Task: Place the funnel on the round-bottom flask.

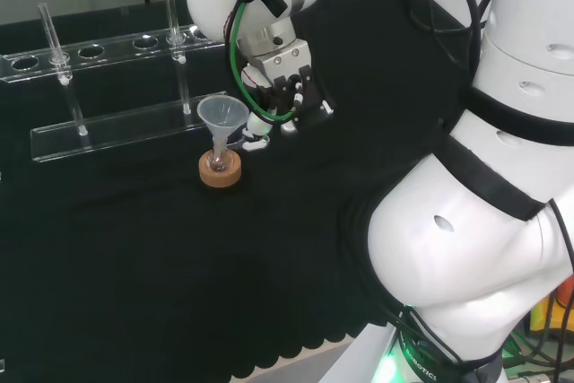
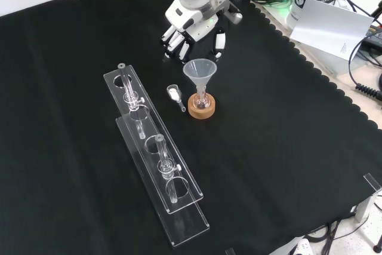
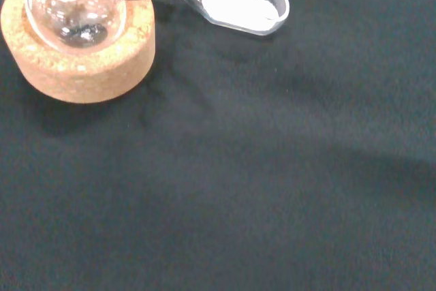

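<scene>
A clear funnel (image 1: 222, 114) (image 2: 199, 71) stands upright with its stem in the neck of a small round-bottom flask (image 1: 218, 161) (image 2: 201, 100). The flask rests on a cork ring (image 1: 221, 173) (image 2: 201, 108) (image 3: 75, 66). In the wrist view the flask's bulb (image 3: 75, 18) sits in the cork. My hand (image 1: 289, 96) (image 2: 192, 35) hovers just right of the funnel in the head view, and beyond it in the front view. It stays apart from the funnel, fingers relaxed and holding nothing.
A small clear scoop with white powder (image 2: 175, 92) (image 3: 240, 6) lies on the cloth beside the cork ring. A long clear rack (image 1: 117, 127) (image 2: 156, 147) with a few glass tubes stands left of the flask in the front view.
</scene>
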Tool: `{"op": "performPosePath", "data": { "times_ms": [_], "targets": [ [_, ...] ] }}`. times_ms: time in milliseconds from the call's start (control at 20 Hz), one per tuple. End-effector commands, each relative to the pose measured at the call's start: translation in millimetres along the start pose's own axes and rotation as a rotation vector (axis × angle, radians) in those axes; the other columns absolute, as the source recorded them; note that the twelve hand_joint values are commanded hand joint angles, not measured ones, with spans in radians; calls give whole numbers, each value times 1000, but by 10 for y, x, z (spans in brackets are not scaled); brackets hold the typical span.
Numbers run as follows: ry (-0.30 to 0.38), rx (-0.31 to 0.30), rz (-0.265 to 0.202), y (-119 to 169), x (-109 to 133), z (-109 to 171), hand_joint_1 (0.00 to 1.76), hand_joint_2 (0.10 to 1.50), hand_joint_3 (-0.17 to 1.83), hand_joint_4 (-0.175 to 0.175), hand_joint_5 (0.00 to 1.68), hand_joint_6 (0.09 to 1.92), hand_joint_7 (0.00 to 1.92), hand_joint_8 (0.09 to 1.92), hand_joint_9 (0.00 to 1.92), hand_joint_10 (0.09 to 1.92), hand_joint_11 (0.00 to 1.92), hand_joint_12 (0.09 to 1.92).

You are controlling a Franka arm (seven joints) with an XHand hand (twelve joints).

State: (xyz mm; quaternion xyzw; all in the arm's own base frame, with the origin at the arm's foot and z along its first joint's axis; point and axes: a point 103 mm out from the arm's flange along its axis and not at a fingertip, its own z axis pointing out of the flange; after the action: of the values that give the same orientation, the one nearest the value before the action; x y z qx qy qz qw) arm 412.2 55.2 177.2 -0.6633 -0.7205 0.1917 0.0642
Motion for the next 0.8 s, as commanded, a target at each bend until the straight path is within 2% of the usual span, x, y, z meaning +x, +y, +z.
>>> {"op": "performPosePath", "data": {
  "times_ms": [50,550,800],
  "targets": [
    [-17,-16,18,24,89,-88,773,722,628,-23,779,850,90,727,463,702,185,1410],
    [-22,1,18,30,101,-102,755,743,595,-25,782,904,88,738,467,707,202,1397],
    [-16,-9,17,0,74,-89,757,744,589,-24,774,911,85,740,464,707,201,1397]
  ]
}}
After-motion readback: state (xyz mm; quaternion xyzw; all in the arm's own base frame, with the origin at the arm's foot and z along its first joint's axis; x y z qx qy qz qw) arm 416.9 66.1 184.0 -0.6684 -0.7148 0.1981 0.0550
